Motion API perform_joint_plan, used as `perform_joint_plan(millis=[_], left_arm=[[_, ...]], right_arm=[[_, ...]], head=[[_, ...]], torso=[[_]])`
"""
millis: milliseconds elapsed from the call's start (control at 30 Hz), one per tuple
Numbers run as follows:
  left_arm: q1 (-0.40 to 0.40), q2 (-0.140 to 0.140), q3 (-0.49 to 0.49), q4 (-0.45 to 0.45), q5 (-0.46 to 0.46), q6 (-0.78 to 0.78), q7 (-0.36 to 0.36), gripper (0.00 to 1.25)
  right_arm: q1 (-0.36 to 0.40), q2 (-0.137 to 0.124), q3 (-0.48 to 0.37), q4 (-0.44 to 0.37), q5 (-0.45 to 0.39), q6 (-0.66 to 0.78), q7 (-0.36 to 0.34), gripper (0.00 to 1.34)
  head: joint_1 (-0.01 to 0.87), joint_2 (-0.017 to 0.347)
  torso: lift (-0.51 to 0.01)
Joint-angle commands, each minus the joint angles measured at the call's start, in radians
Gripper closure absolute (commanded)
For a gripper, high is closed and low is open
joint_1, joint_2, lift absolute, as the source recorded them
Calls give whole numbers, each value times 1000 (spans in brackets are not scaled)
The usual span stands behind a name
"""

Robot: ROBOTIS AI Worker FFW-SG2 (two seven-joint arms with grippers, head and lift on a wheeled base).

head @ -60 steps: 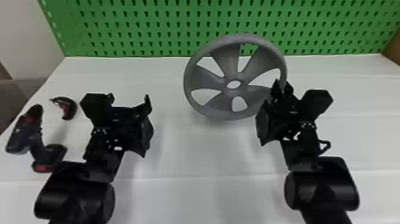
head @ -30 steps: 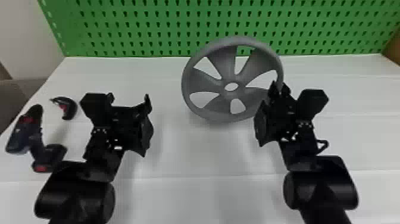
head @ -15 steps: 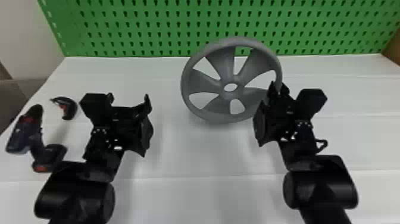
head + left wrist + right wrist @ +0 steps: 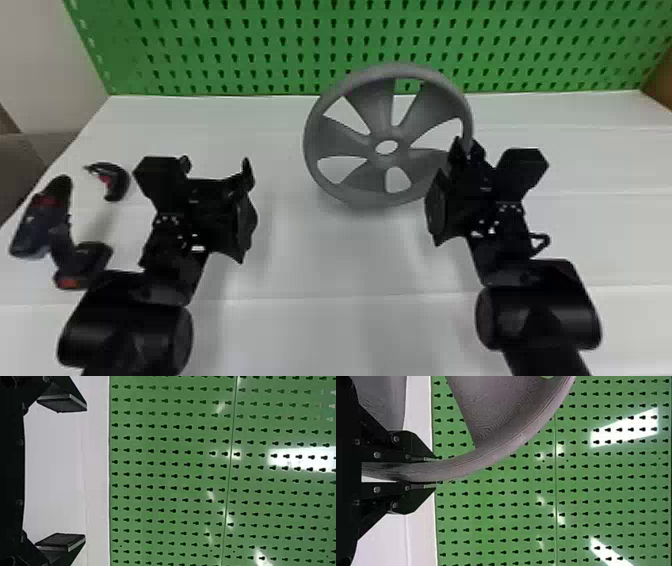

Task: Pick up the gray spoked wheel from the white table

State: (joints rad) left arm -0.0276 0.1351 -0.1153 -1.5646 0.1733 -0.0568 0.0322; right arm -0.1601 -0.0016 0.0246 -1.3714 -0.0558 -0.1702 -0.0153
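Gray spoked wheel leans at a tilt before the green pegboard, its rim clamped at one side by the right pincer; whether its low edge touches the white tabletop cannot be told. The left pincer waits apart, wide open. With one-sided support, the lift likely calls for a firm squeeze, a slow, straight rise and a steady wrist against twisting.

Green pegboard; likely drill near curved tool.
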Motion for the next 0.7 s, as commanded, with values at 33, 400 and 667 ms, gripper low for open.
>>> perform_joint_plan(millis=[33,400,667], left_arm=[[0,0,0,0,0,0,0,128],[0,0,-4,0,-15,-18,71,128],[-5,0,2,1,-41,-37,121,128]], right_arm=[[1,-1,0,0,-2,6,0,1015],[2,-3,5,0,-2,12,0,1015],[2,-3,5,0,-1,21,0,1015]], head=[[767,35],[767,35],[767,35]], torso=[[-107],[-107],[-107]])
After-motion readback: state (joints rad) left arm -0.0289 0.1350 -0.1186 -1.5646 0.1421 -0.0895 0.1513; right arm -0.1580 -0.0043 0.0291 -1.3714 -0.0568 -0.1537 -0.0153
